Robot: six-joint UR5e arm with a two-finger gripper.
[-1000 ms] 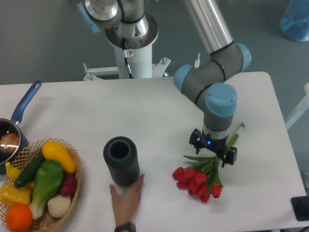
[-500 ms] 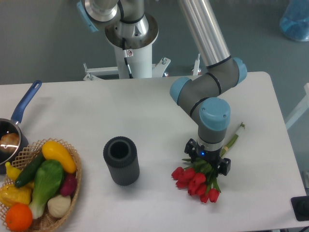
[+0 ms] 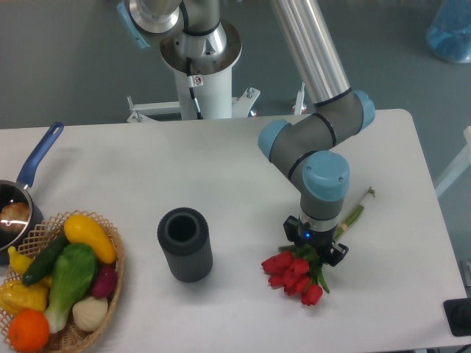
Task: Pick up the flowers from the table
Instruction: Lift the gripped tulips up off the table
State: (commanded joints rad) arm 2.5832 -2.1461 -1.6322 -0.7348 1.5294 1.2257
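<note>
The flowers (image 3: pixel 293 271), red tulips with green leaves and pale stems running up to the right, lie on the white table (image 3: pixel 147 169) at its front right. My gripper (image 3: pixel 315 248) points straight down onto the bunch where the leaves meet the buds, with black finger parts showing on either side. The jaws are partly closed, in on the bunch.
A black ribbed cylinder (image 3: pixel 185 244) stands upright left of the flowers. A wicker basket (image 3: pixel 118 254) of vegetables sits at the front left, with a blue-handled pan (image 3: pixel 38 154) behind it. The robot base (image 3: pixel 199 59) is at the back edge. A dark object (image 3: pixel 458 316) sits at the front right corner.
My gripper has come down and slightly left onto the bunch. The buds shifted a little left and bunched closer. A hand near the black cylinder one second ago is gone.
</note>
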